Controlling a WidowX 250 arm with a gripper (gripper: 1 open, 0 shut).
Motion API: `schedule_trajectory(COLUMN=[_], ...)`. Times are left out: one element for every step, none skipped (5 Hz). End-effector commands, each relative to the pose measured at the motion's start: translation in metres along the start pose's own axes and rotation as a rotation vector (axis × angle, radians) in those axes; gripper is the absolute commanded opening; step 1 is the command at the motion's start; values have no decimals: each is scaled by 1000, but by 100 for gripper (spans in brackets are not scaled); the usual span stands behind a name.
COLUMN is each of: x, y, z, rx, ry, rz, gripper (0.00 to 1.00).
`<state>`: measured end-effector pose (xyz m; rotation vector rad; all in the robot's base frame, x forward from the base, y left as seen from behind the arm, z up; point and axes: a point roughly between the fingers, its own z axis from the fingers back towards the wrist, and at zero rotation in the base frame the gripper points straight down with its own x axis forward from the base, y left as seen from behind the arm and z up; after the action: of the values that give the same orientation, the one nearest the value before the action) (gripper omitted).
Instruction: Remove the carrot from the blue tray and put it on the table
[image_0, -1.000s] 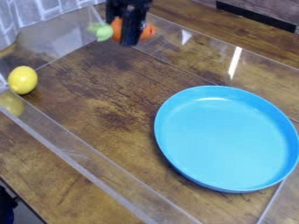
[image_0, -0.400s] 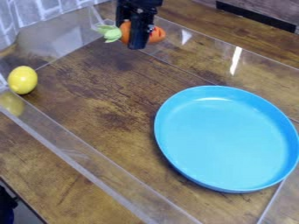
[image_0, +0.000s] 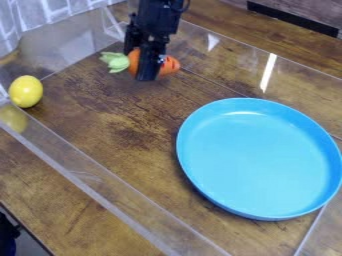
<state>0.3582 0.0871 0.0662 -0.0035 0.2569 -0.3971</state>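
The tool (image_0: 148, 66) was clamped shut on the carrot (image_0: 166, 67) at the desk's (image_0: 107, 130) far edge, well apart from the blue tray (image_0: 261, 157); the carrot lay crosswise, its green top pointing left.

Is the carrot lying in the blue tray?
No, the carrot is in the pincer, away from the empty blue tray.

Gripper (image_0: 148, 68) covers the carrot's (image_0: 166, 67) middle; only the orange end and green leaves show, slightly blurred. Arm cut off by top edge. Blue tray's (image_0: 214, 180) rim clipped at right edge.
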Motion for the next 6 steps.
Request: schedule_trajectory(x=[-17,-21,-24,-21,-20,-21], y=[13,20,29,38,45,53], z=[29,35,40,20,6,-8], rx=[33,23,12,14,15,18], ry=[-88,-78,-70,-49,-25,-11], rz=[100,149,190,161,123,88], gripper=[0,0,0,0,0,0])
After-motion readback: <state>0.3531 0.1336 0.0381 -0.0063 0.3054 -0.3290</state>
